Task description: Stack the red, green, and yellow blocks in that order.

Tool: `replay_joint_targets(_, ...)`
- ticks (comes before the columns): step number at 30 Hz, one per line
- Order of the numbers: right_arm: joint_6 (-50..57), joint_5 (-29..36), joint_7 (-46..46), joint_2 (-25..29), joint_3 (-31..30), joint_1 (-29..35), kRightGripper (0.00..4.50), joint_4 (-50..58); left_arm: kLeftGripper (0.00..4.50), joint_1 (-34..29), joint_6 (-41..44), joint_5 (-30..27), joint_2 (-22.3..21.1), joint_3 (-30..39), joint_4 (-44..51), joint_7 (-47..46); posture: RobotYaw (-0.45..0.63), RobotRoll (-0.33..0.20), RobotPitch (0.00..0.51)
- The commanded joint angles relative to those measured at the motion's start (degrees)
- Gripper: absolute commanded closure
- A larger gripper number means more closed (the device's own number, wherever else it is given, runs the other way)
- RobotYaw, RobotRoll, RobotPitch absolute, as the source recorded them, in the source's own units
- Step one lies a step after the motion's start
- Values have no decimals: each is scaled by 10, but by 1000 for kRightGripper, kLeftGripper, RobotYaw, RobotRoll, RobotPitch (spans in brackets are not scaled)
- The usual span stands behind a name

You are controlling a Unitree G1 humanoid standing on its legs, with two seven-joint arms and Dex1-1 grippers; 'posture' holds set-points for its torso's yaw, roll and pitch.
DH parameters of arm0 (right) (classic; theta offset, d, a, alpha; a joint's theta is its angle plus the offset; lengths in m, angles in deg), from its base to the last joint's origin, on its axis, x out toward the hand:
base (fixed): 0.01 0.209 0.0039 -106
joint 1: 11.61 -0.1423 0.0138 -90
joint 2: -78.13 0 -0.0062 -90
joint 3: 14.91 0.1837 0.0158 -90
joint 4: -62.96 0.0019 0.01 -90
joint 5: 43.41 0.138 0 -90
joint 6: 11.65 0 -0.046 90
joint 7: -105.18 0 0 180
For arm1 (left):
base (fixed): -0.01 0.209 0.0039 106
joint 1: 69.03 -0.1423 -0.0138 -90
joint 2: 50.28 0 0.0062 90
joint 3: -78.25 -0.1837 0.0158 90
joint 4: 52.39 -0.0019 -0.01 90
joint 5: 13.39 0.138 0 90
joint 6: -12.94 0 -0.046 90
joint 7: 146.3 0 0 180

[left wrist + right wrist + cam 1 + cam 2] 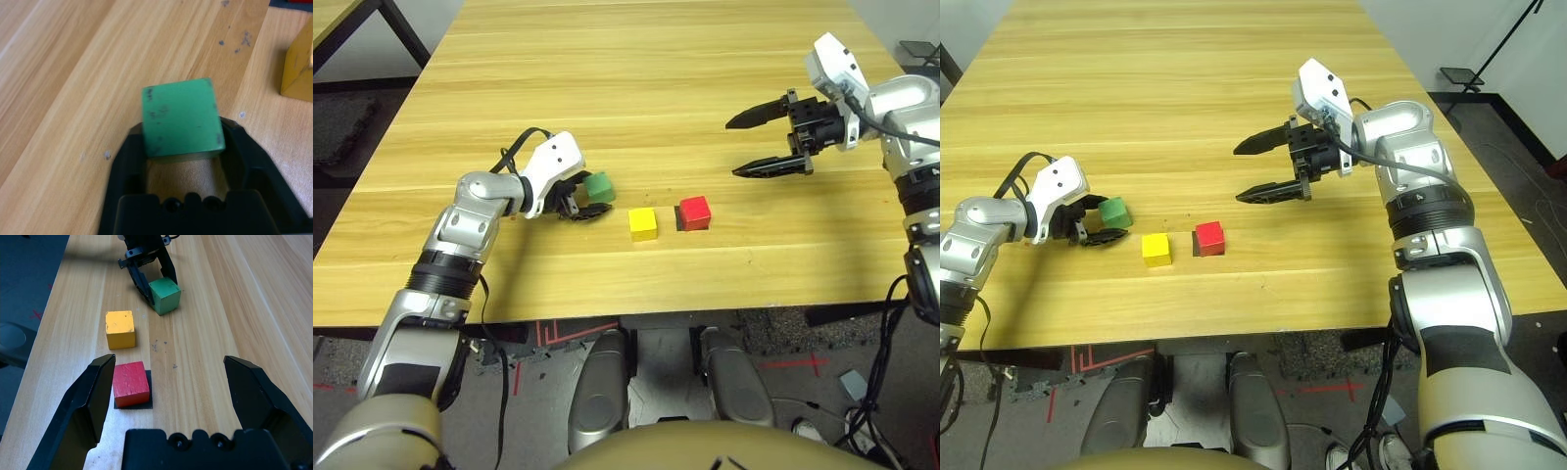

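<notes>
The red block [695, 211] sits on a black patch [149, 404] on the desk [656, 88], the base of the stack. The yellow block [643, 223] lies just beside it on the robot's left, apart from it, and the green block [600, 187] lies further left again, so the three make a rough row across the near part of the desk. Being cubes, none has a long axis; in the left wrist view the green one's faces sit slightly skewed to the fingers.

The left gripper [579, 204] is closing its jaws on the green block, low at the desk. Green goes on red next, by the look of it, and red lies to the right of the green block with yellow between them, so the carry must probably pass over or around yellow.

The right gripper [759, 145] hangs above the desk beyond the red block, jaws wide apart and holding nothing, pointing toward the robot's left.
</notes>
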Motion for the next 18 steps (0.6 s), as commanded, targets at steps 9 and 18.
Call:
replay_joint_targets(9, 10, -7, -8, 7, 13, 45, 0, 24, 2417, 55, 175, -56, 8, 9, 194, 8, 295, -66, 119)
replay_joint_targets(18, -34, 18, -8, 32, -2, 88, 0, 42, 2417, 55, 302, -84, 54, -52, 325, -17, 259, -40, 127)
